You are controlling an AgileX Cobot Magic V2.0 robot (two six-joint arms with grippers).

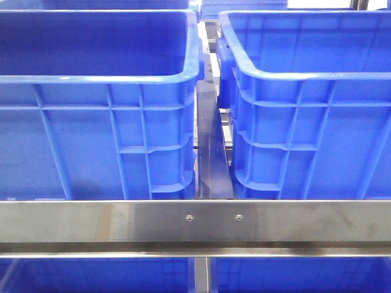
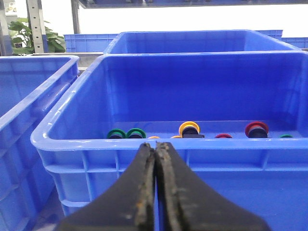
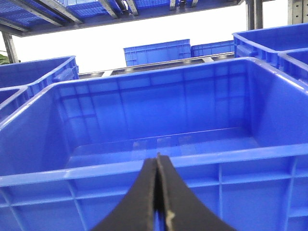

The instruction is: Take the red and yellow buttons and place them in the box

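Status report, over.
Both grippers shut, empty: left, right. Red and yellow plastic buttons lie in left-wrist blue crate. Nothing blocking.

Front camera sits low, facing forward, close behind the steel rail [image 1: 214, 221]; two blue crates fill its frame beyond that rail. My left wrist camera looks level over the button-filled crate [image 2: 72, 144], close to its near rim. My right wrist camera looks over another crate's [image 3: 62, 175] rim, similarly close.
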